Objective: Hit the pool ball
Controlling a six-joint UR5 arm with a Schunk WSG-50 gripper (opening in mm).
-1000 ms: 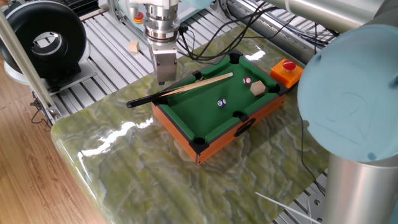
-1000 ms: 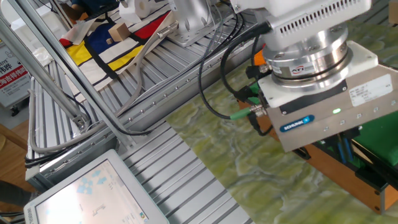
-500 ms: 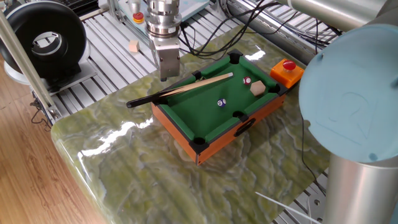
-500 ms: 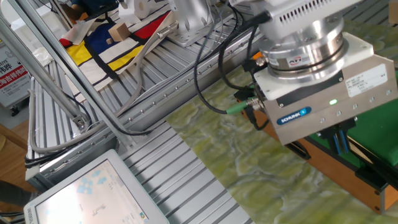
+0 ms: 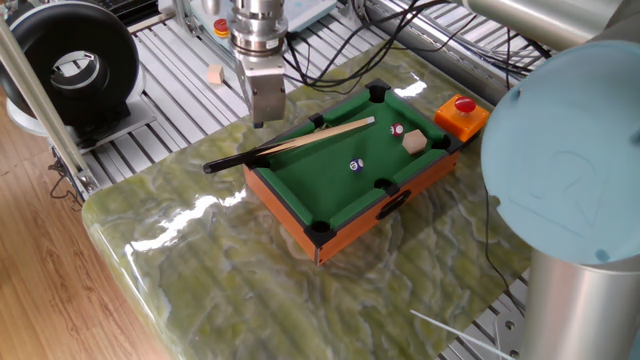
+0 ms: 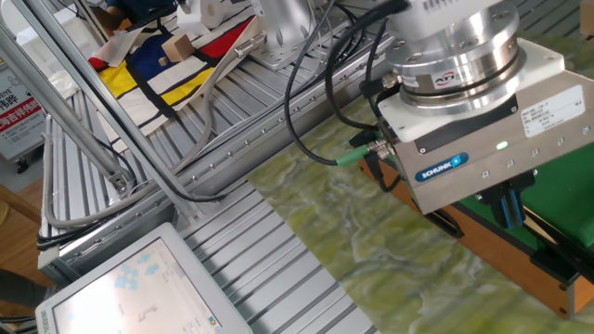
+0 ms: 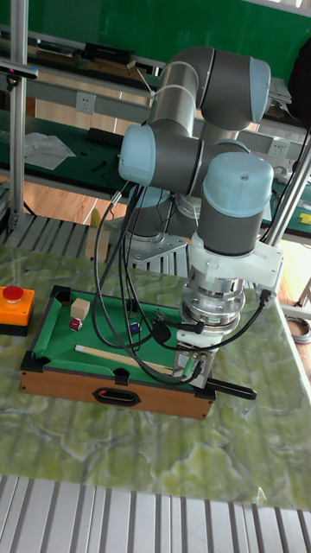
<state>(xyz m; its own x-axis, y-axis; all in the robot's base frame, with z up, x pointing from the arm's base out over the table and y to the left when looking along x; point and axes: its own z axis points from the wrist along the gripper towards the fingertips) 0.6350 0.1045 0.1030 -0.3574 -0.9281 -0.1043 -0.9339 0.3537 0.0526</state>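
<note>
One fixed view
Landmark: toy pool board [image 5: 330,185] on the marbled table [image 5: 200,260].
Pool ball [image 5: 354,166]: dark with a white spot, on the felt mid-board, nearer the front rail; apart from the cue.
Cue [image 5: 290,145]: lies slantwise over the board's back-left corner, dark butt overhanging onto the table.
Tool [image 5: 264,121]: hangs above the cue's butt end, just outside the board's back rail; fingers look close together, nothing in them.
Change: against half a second ago the tool has shifted slightly up; cue and ball unmoved.

The other fixed view
Tool [image 6: 512,211]: only the body and blue finger roots show over the board's edge; spread cannot be told here.

Tall fixed view
Tool [image 7: 195,366]: low over the cue [image 7: 130,359] near the board's right end, not pinching it.
Pool ball [image 7: 135,328]: mid-felt, left of the tool.

Meaning: cue not yet grasped, so the strike is probably still some way off.
</note>
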